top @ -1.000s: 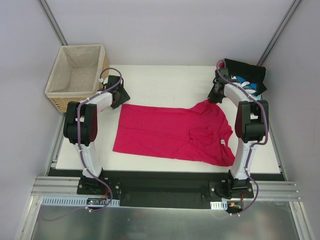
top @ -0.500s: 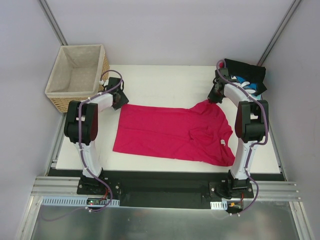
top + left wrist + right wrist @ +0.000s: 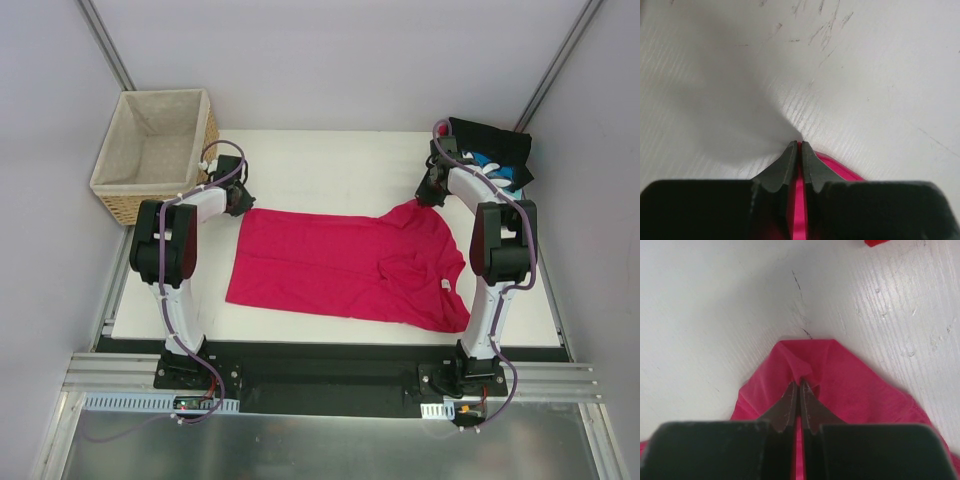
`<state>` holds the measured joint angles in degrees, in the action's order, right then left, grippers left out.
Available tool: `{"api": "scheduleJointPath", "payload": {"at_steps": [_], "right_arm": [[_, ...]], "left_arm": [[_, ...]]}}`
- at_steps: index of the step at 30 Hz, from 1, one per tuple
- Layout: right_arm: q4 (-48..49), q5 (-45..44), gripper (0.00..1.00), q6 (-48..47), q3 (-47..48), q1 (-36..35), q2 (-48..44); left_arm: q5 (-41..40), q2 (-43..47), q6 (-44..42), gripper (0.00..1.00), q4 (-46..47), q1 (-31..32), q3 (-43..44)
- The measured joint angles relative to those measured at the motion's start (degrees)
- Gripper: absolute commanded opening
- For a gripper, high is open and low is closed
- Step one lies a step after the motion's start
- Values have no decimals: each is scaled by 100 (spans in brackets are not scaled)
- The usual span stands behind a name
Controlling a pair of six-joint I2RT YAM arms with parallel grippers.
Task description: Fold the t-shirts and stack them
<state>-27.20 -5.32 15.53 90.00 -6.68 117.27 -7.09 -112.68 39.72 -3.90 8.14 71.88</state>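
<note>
Left jaws are clenched on the far hem corner of the magenta t-shirt (image 3: 345,265), a sliver of pink pinched between the tips, low over the counter (image 3: 850,75). Right jaws are likewise clamped on the far sleeve end, the cloth drawn into a small peak. I judge I hold both far corners so that edge can be lifted and brought toward me for a first fold. The shirt lies spread between my arms. A small white tag (image 3: 446,286) shows on its right part, too small to read. Beyond, folded shirts (image 3: 495,150) sit at the far right corner, likely the stack; a wicker basket (image 3: 120,207) stands far left.
</note>
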Motion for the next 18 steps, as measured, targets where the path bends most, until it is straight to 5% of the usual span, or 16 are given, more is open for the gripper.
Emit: {"api": "scheduleJointPath", "payload": {"at_steps": [18], "right_arm": [[0,-2,1,-4,-22,-20,-24]], "left_arm": [[310,118,-33,0,24,-2,-111]]}}
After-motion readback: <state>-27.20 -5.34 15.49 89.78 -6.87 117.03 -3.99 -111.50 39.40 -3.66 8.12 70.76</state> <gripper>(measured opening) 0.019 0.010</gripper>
